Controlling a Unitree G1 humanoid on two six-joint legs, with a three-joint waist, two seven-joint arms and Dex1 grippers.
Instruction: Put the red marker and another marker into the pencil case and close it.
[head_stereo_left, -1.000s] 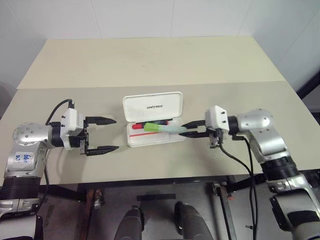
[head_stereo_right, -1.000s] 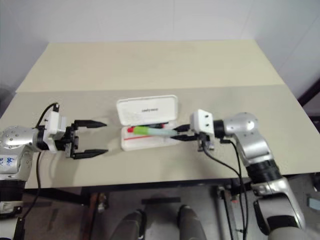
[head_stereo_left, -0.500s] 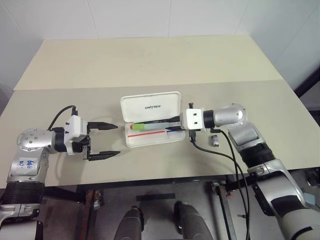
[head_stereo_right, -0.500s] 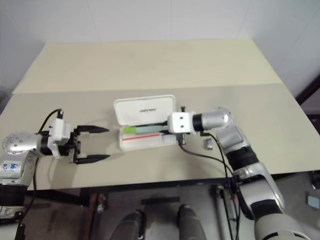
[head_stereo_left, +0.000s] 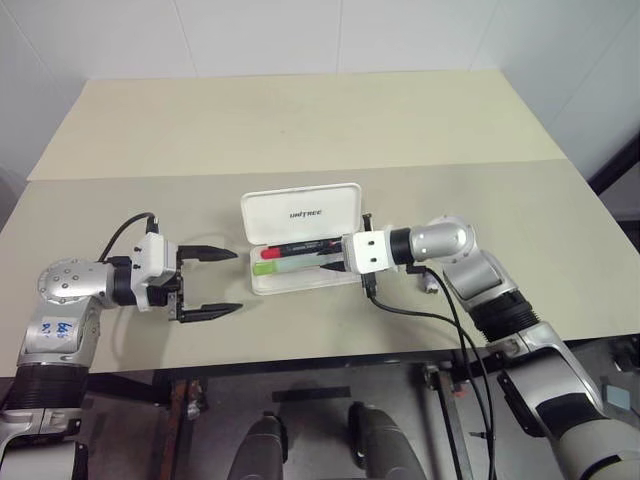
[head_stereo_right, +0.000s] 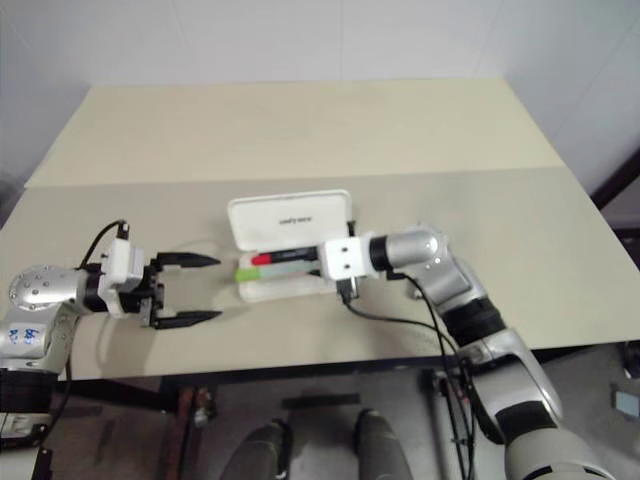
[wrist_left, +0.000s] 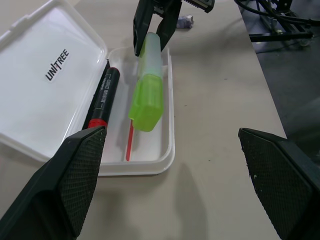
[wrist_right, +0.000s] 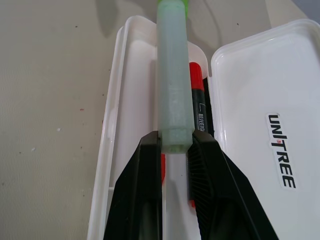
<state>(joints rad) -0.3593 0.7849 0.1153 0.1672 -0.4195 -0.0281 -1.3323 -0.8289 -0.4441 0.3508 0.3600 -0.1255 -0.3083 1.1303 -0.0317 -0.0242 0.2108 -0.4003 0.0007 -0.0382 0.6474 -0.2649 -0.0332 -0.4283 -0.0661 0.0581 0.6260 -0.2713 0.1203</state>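
Note:
The white pencil case (head_stereo_left: 300, 286) lies open at the table's middle, its lid (head_stereo_left: 302, 212) lettered UNITREE laid back. In its tray, along the hinge side, rests the red marker (head_stereo_left: 296, 247), also visible in the left wrist view (wrist_left: 101, 97). My right gripper (head_stereo_left: 336, 262) reaches in from the right and is shut on the tail of the pale green highlighter (wrist_right: 172, 85). The highlighter stretches lengthwise over the tray beside the red marker, its lime cap (wrist_left: 145, 103) toward the left end. Whether it touches the tray floor I cannot tell. Left of the case, my left gripper (head_stereo_left: 238, 280) stands open and holds nothing.
A small grey block (head_stereo_left: 428, 281) lies on the table right of the case, behind my right wrist. The table's front edge (head_stereo_left: 320, 352) runs close below both arms. A seam (head_stereo_left: 300, 170) joins a second table behind.
My right gripper has carried the highlighter leftward from the case's right end to lie along the tray, and its wrist has rolled. The left gripper stays open in place.

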